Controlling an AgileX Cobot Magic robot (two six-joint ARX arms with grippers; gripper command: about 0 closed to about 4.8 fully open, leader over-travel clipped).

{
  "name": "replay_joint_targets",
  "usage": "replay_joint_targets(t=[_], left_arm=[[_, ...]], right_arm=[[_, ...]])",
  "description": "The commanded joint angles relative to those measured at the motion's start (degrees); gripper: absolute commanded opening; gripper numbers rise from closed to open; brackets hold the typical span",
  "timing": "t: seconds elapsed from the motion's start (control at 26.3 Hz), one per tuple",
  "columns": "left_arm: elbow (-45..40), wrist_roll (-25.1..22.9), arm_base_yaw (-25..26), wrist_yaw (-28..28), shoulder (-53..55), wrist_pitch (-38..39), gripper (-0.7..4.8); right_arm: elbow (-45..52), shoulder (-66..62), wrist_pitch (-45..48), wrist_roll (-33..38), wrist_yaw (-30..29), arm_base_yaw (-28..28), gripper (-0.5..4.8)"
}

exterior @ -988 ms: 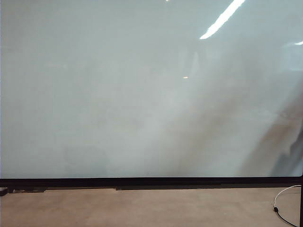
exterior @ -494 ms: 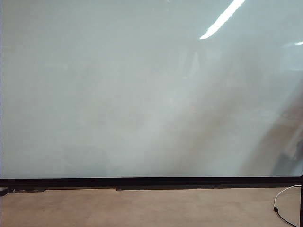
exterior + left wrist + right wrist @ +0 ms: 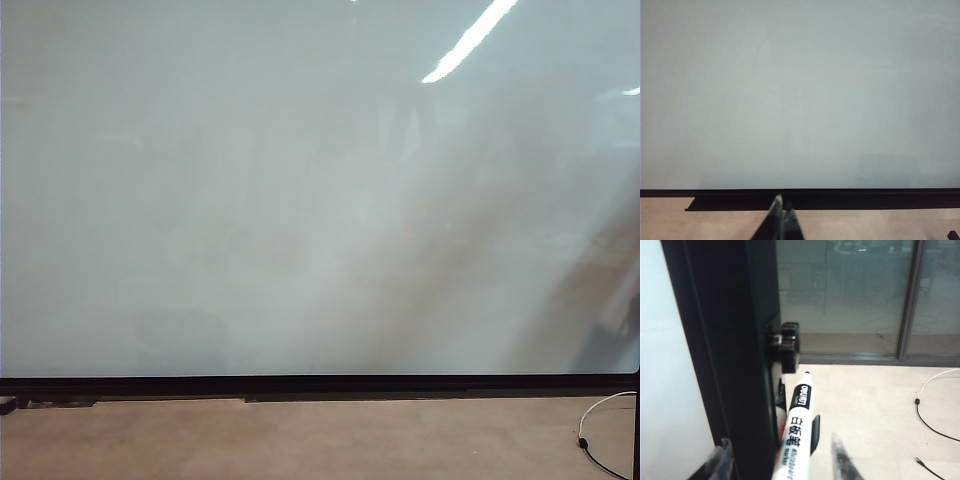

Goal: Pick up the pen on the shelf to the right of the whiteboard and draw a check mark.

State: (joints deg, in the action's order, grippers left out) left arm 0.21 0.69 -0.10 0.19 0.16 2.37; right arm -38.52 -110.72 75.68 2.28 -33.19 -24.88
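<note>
The whiteboard (image 3: pixel 300 190) is filling the exterior view, bare of any stroke; the left gripper (image 3: pixel 780 217) is hanging before its lower frame, fingertips pressed together on nothing. The right gripper (image 3: pixel 777 460) is sitting at the board's black side frame (image 3: pixel 725 340); its fingers are flanking the pen (image 3: pixel 796 437), which is pointing toward twelve o'clock in a black clip (image 3: pixel 812 432); whether they are touching it I cannot tell.

A small black clip-like shelf (image 3: pixel 790 432) on the whiteboard's black frame (image 3: pixel 730 355) held the slim white marker pen (image 3: pixel 796 435), tip toward twelve o'clock
</note>
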Motion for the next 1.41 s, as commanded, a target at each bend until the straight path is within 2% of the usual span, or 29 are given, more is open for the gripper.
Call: replay_joint_targets(t=[0.04, 0.23, 0.99, 1.1, 1.29, 1.41], left_arm=[[0.2, -0.2, 0.0, 0.0, 0.0, -0.7, -0.05], [0.2, -0.2, 0.0, 0.0, 0.0, -0.7, -0.04], [0.2, -0.2, 0.0, 0.0, 0.0, -0.7, -0.04], [0.2, -0.2, 0.0, 0.0, 0.0, -0.7, -0.04], [0.2, -0.2, 0.0, 0.0, 0.0, -0.7, -0.04], [0.2, -0.2, 0.0, 0.0, 0.0, -0.7, -0.05]], right_arm=[[-0.1, 0.2, 1.1, 0.3, -0.2, 0.0, 2.51], [-0.1, 0.2, 1.1, 0.3, -0.2, 0.0, 2.07], [-0.1, 0.2, 0.8, 0.3, 0.0, 0.0, 1.96], [-0.1, 0.2, 0.8, 0.3, 0.0, 0.0, 1.44], [-0.1, 0.2, 0.7, 0.3, 0.0, 0.0, 1.34], [-0.1, 0.2, 0.0, 0.3, 0.0, 0.0, 0.94]])
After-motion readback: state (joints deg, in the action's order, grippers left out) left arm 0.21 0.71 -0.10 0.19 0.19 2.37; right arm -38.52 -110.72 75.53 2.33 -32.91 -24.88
